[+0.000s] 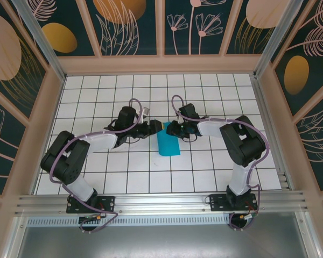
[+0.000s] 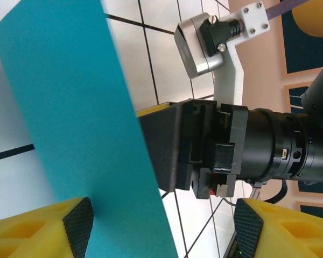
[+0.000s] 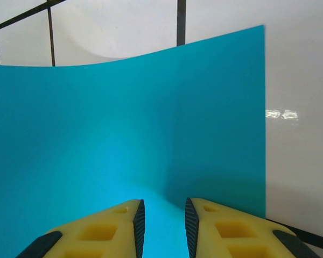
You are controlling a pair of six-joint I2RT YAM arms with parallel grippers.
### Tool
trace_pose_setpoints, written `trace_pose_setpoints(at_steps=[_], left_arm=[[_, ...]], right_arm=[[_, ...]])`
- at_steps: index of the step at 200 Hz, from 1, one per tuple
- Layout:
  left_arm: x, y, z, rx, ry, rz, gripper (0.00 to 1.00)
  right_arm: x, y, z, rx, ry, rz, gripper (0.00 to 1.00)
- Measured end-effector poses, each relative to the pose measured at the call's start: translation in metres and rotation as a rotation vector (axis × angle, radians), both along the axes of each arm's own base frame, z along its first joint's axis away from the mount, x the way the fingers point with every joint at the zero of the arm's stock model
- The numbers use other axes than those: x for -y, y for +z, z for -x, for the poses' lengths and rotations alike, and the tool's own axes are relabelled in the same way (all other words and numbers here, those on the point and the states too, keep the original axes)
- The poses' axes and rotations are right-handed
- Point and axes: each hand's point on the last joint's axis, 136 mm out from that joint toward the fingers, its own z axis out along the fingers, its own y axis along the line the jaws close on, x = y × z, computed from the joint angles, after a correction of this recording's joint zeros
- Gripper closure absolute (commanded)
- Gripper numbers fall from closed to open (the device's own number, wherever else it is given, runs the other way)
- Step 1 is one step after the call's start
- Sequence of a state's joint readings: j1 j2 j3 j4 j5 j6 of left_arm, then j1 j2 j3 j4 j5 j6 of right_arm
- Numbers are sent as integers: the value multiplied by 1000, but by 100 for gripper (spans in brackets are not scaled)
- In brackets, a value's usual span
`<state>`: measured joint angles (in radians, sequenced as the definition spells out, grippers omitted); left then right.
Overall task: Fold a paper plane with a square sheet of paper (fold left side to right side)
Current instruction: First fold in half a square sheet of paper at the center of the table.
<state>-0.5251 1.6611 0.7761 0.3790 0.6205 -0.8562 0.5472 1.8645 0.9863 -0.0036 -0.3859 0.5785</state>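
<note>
The teal-blue square sheet of paper (image 1: pixel 168 144) lies mid-table, looking like a narrow strip from above. In the left wrist view the sheet (image 2: pixel 81 107) rises as a slanted band between the wide-apart yellow fingers of my left gripper (image 2: pixel 162 228), close beside the left fingertip (image 2: pixel 78 226). That gripper (image 1: pixel 155 128) is open. My right gripper (image 1: pixel 168 129) faces it from the right. Its fingers (image 3: pixel 134 226) stand a narrow gap apart over the curved sheet (image 3: pixel 124 123), with teal showing in the gap. The paper hides the right gripper's fingertips in the left wrist view.
White gridded tabletop (image 1: pixel 215 97) all around, walled by a beige frame (image 1: pixel 156 64). The right arm's black wrist (image 2: pixel 258 145) and its camera (image 2: pixel 199 45) sit very close to my left gripper. Aluminium rail (image 1: pixel 161 201) along the near edge.
</note>
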Motion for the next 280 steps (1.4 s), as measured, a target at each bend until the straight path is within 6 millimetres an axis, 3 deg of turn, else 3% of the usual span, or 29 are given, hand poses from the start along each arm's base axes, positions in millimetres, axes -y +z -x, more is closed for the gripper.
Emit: trace_pose_setpoints(at_steps=[98, 149, 215, 255, 280], left_arm=[[9, -21, -5, -44, -9, -13, 28], [12, -21, -8, -45, -13, -10, 29], [22, -17, -5, -39, -42, 3, 30], [23, -16, -4, -39, -46, 4, 30], [23, -17, -4, -40, -48, 4, 30]], right_arm=[[8, 6, -3, -5, -30, -45, 66], [9, 31, -6, 24, -27, -113, 59], [30, 61, -9, 30, -35, -312, 52], [18, 71, -1, 3, 41, -389, 53], [8, 67, -1, -21, 70, -407, 53]])
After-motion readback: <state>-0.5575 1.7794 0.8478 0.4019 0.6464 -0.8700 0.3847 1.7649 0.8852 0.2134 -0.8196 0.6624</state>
